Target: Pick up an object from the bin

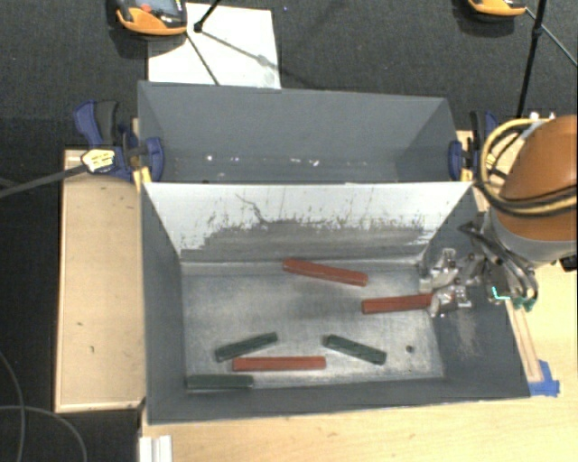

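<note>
Red flat stick (pixel 396 305): lies on the floor of the bin (pixel 163 298), right side, its right end at the gripper (pixel 441 287). Cannot tell whether the gripper is clamped on that end or open.

Second red stick (pixel 325 272) lies near the back wall. Front red stick (pixel 278 364) lies between three dark green sticks (pixel 355 349).

Dark carpet floor (pixel 54 81) with clutter along the top edge.
Carpet ran from 7 to 1 o'clock. White paper sheet (pixel 237 50) lay at 12, orange-and-black devices sat at 11 (pixel 147 15) and 1 (pixel 495 5), thin dark cable (pixel 531 63) dropped at 2.
</note>
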Robot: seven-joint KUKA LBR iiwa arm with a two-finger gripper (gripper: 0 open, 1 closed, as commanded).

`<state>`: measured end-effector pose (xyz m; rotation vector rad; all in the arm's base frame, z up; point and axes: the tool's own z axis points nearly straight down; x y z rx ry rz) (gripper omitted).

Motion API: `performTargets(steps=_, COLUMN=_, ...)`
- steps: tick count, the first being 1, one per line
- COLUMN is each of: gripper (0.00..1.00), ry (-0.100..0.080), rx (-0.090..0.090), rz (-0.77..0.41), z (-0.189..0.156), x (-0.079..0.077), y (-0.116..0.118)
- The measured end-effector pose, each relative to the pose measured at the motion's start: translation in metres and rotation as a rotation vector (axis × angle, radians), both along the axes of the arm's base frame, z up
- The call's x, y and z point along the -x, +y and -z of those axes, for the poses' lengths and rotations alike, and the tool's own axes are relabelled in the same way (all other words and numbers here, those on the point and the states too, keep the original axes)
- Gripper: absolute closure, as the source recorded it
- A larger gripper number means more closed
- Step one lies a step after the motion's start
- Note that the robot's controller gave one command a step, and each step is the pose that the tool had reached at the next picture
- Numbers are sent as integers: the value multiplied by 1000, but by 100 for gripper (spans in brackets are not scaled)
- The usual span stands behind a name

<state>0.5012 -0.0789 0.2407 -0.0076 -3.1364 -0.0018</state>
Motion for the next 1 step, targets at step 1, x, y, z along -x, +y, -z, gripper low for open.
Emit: performTargets(steps=1, gripper=100, ry=-8, rx=2, rz=-6, z=-4, x=-2, y=0)
